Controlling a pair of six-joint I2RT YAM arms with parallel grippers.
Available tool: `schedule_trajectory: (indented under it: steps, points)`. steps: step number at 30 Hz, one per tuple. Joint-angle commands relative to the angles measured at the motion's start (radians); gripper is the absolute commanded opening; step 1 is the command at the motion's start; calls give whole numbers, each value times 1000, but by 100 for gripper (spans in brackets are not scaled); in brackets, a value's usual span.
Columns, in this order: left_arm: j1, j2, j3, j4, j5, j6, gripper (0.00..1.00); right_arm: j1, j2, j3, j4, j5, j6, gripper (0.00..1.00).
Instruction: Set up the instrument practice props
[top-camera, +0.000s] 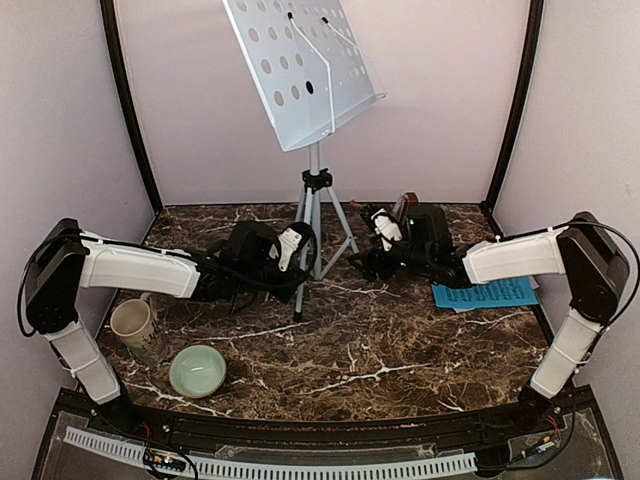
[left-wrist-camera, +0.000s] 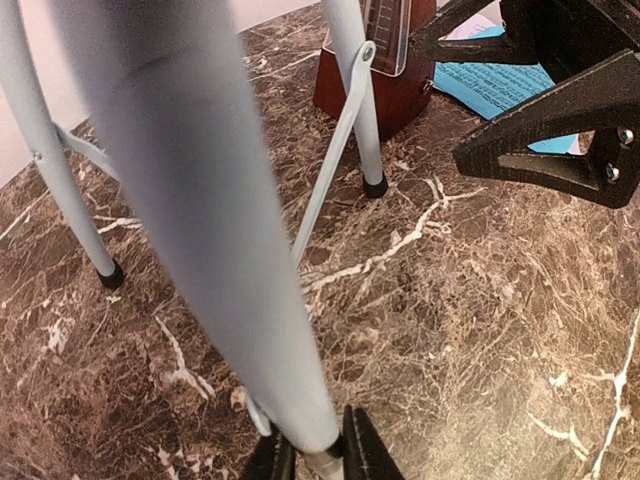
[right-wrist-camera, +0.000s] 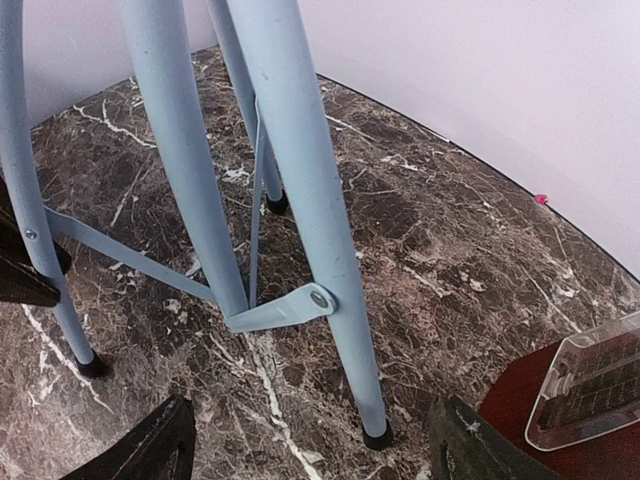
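The silver tripod music stand (top-camera: 314, 190) stands at the back middle, its white perforated desk (top-camera: 300, 65) tilted up high. My left gripper (top-camera: 296, 250) is shut on the near tripod leg (left-wrist-camera: 230, 260), pinching it low down in the left wrist view (left-wrist-camera: 318, 458). My right gripper (top-camera: 380, 238) is open, and its jaws stand wide on either side of the right tripod leg (right-wrist-camera: 320, 250) without touching it (right-wrist-camera: 310, 418). The dark-red metronome (top-camera: 405, 208) stands just behind it (right-wrist-camera: 585, 400). The blue page (top-camera: 487, 293) lies under my right forearm. The pink page peeks out from under the blue page.
A beige mug (top-camera: 131, 323) and a pale green bowl (top-camera: 197, 370) stand at the front left. The marble table (top-camera: 340, 350) is closed in by pale walls with dark corner posts. The metronome also shows in the left wrist view (left-wrist-camera: 380, 60).
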Motion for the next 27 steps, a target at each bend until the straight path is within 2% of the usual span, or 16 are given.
schedule_trajectory:
  steps: [1,5,14,27]
  points:
    - [38,-88,-48,-71,-3,50,11,-6,33,43,30,-32,-41,81]
    - [71,-128,-74,-66,39,69,6,-8,60,54,26,-45,-70,80]
    - [137,-188,-102,-83,99,132,3,-16,134,131,5,-163,-92,78]
    - [143,-194,-134,-40,159,183,0,-16,234,192,57,-291,-89,69]
